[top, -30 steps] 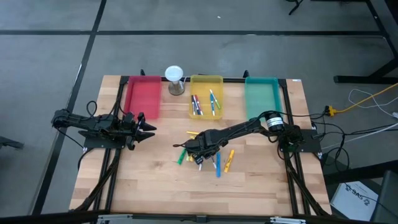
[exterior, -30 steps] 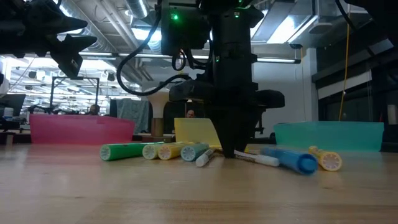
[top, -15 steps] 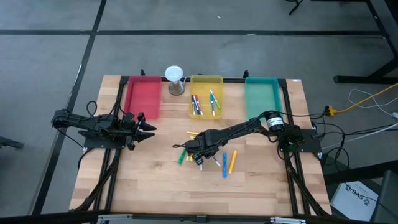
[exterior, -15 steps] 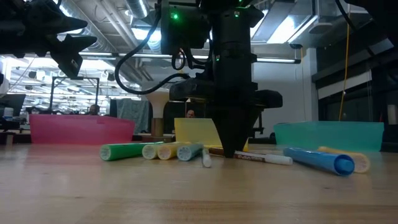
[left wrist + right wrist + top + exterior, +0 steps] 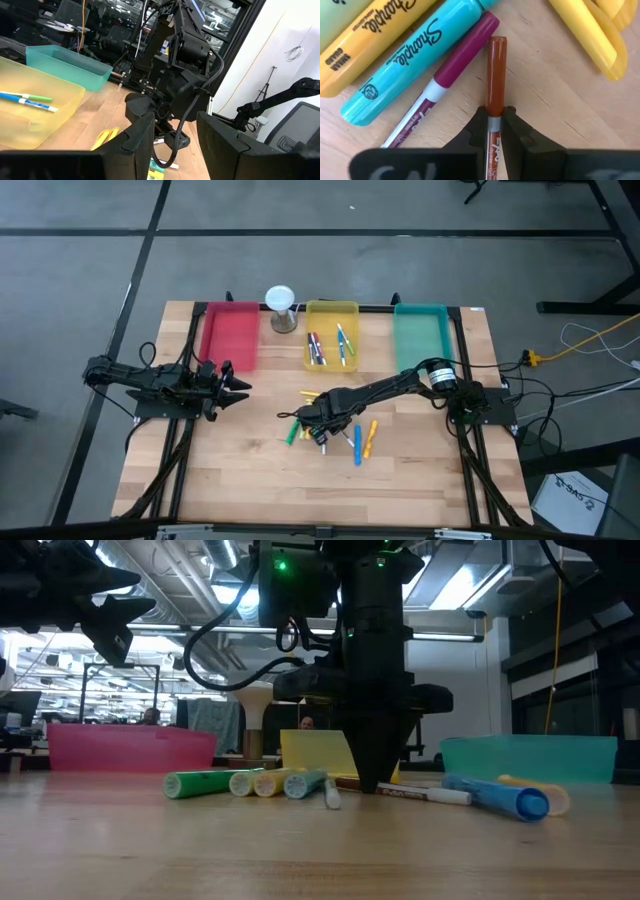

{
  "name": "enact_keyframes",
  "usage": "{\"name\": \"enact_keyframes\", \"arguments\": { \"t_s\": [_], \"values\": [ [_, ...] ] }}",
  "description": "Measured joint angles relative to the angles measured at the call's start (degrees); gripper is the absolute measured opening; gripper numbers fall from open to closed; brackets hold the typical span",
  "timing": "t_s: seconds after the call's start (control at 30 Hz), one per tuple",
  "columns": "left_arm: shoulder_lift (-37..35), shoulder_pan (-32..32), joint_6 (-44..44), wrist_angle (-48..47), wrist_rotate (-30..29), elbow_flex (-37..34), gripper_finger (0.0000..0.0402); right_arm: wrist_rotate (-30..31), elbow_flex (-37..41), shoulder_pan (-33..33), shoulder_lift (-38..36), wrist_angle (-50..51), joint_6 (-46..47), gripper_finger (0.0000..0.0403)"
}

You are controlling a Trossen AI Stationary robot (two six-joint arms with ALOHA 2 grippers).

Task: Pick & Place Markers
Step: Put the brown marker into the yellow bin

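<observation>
Several loose markers lie mid-table: a green one [image 5: 292, 432], a blue one [image 5: 357, 446], yellow ones [image 5: 369, 438], and in the right wrist view a teal one [image 5: 415, 60] and a thin purple-capped one [image 5: 455, 55]. My right gripper [image 5: 322, 435] points down among them, shut on a thin brown-capped marker [image 5: 495, 75] with a white barrel. More markers lie in the yellow tray [image 5: 331, 310]. My left gripper [image 5: 240, 388] waits open at the table's left, above the wood, with nothing between its fingers. My right gripper pinches the brown-capped marker between its two fingers where the cap meets the white barrel [image 5: 494, 111]. The fingers [image 5: 475, 125] come from above, pointing down, and lie across the marker. The marker lies flat on the table [image 5: 420, 794].
A red tray [image 5: 230, 335], the yellow tray and a teal tray [image 5: 420, 335] stand in a row along the far edge. A white-topped hourglass-like object [image 5: 281, 308] stands between the red and yellow trays. Bare wood lies toward the near edge.
The blue marker and the yellow one beside it have rolled a little toward the table's right edge, then back partway. The thin markers at my right gripper's fingertips have turned slightly on the wood. Both arms have stayed in place.
</observation>
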State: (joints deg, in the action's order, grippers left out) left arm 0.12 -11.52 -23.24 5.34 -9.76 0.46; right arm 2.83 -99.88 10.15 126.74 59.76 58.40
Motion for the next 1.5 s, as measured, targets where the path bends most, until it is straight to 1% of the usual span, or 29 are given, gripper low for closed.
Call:
{"name": "enact_keyframes", "arguments": {
  "t_s": [0.57, 0.8, 0.93, 1.2, 1.5],
  "values": [
    [0.0, 0.0, 0.0, 0.0, 0.0, 0.0, 0.0143, -0.2, -0.5, -1.1, -0.5, -0.5, -0.8, 0.0031],
    [0.0, 0.0, 0.0, 0.0, 0.0, 0.0, 0.0143, -0.4, -3.9, -2.4, -0.7, 0.2, -2.3, 0.0029],
    [0.0, 0.0, 0.0, 0.0, 0.0, 0.0, 0.0143, -0.4, -6.5, -3.5, -0.7, 2.5, -3.5, 0.0029],
    [0.0, 0.0, 0.0, 0.0, 0.0, 0.0, 0.0143, 1.2, -12.9, -7.9, -0.8, 5.8, -7.3, 0.0029],
    [0.0, 0.0, 0.0, 0.0, 0.0, 0.0, 0.0143, 3.3, -19.9, -16.1, -0.9, 6.9, -16.1, 0.0029]
  ]
}}
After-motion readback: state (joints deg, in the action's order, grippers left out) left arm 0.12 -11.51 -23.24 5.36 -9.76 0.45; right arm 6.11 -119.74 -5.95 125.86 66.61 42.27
